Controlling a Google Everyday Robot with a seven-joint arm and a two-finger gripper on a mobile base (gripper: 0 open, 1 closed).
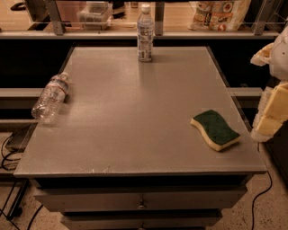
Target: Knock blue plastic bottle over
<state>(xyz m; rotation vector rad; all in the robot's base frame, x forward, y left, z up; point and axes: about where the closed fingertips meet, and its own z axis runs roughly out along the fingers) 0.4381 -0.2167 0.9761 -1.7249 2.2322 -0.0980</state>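
Note:
The blue plastic bottle stands upright at the far edge of the grey table, near the middle. It is clear and faintly bluish, with a white cap and a wide white printed label. My gripper is at the right edge of the view, just past the table's right side and level with the sponge. It is far from the bottle and touches nothing.
A crinkled clear bottle with a narrow reddish band lies on its side at the table's left edge. A green-and-yellow sponge lies at the near right. A shelf with a rail, a plastic box and bags runs behind the table.

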